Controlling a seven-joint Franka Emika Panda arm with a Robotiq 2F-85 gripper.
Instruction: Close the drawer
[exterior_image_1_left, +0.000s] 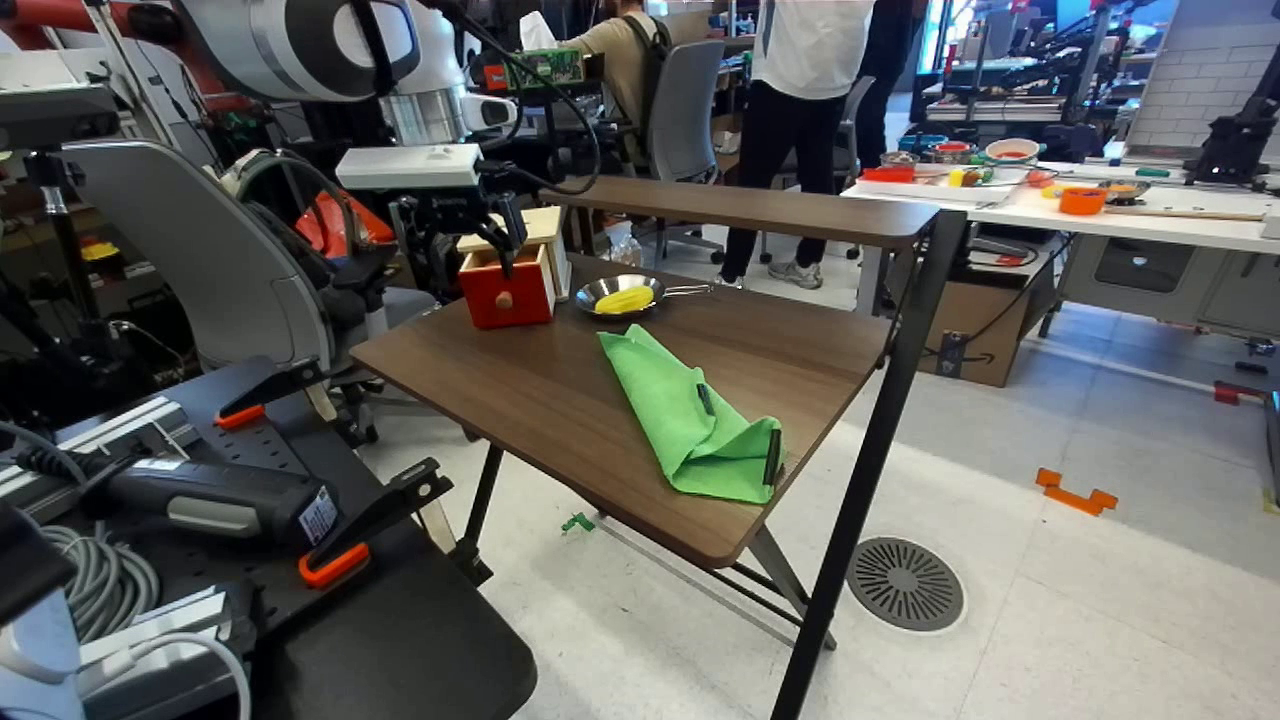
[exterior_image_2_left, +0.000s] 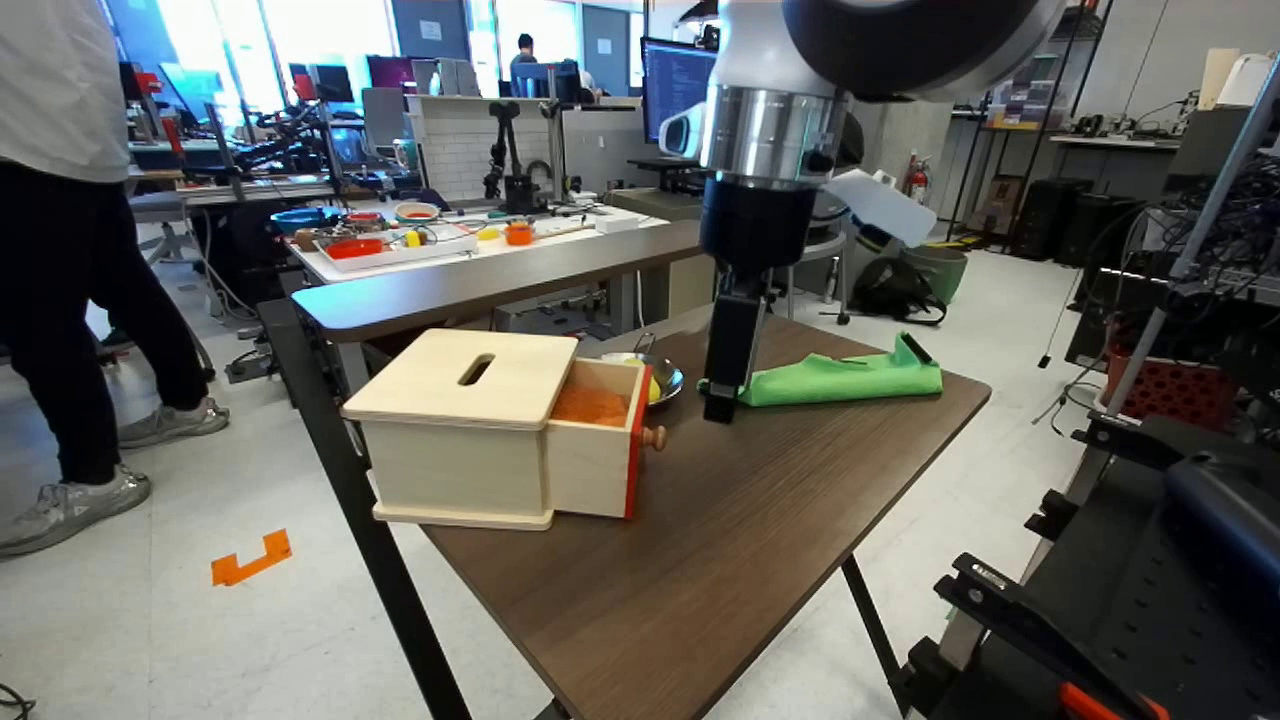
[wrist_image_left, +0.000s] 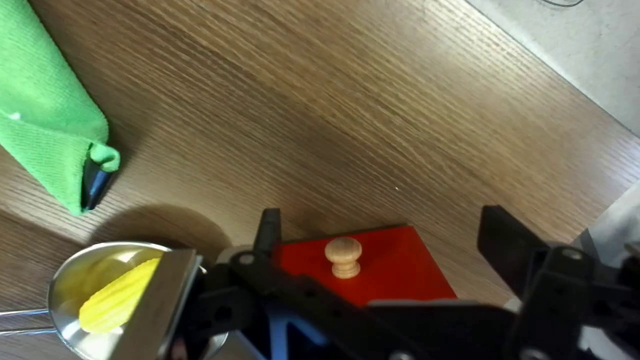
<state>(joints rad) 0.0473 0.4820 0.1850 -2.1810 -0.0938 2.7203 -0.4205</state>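
The drawer (exterior_image_1_left: 525, 312) has a red front with a round wooden knob (exterior_image_2_left: 654, 437). It stands partly pulled out of a pale wooden box (exterior_image_2_left: 455, 465) with a slotted lid. Its pale side (exterior_image_2_left: 590, 480) and orange inside show in an exterior view. In the wrist view, the red front (wrist_image_left: 395, 260) lies between my spread fingers, partly hidden by the gripper body. My gripper (wrist_image_left: 381, 225) is open with nothing between its fingertips. In an exterior view, the gripper (exterior_image_2_left: 722, 405) hangs pointing down on the knob side, apart from the drawer front.
A metal pan (exterior_image_1_left: 640, 290) with a yellow object (exterior_image_1_left: 625, 300) stands beside the box. A green cloth (exterior_image_1_left: 700, 430) lies on the brown table (exterior_image_1_left: 560, 400). A raised shelf (exterior_image_1_left: 740, 210) runs along one table edge. A black cart (exterior_image_1_left: 400, 610) with tools stands close by.
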